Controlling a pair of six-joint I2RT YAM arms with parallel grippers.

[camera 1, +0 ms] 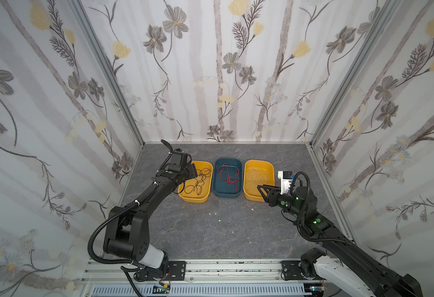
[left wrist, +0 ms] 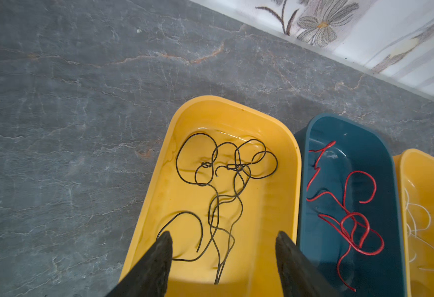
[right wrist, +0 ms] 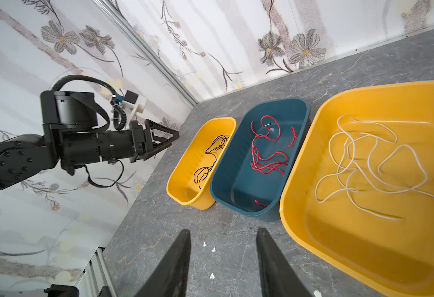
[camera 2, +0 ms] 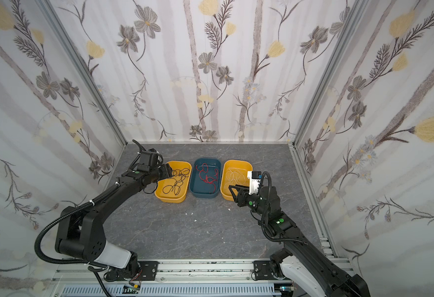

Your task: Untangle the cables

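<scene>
3 tubs (camera 1: 226,195) side by side hold black cables (camera 1: 199,180), red cables (camera 1: 227,177) and white cables (camera 1: 255,176) separately.

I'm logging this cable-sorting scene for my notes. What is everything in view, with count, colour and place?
black cables: one tangle, strand count unclear, black, in the left yellow tray
red cables: one tangle, red, in the blue tray
white cables: loose loops, white, in the right yellow tray
left yellow tray: one, yellow, left of the row
blue tray: one, dark blue, middle
right yellow tray: one, yellow, right of the row
scraps: several, white, on the table before the trays
table: one, grey marbled
walls: three, floral wallpaper
left gripper: black, open, above the left yellow tray
right gripper: black, open, empty, by the right yellow tray
</scene>
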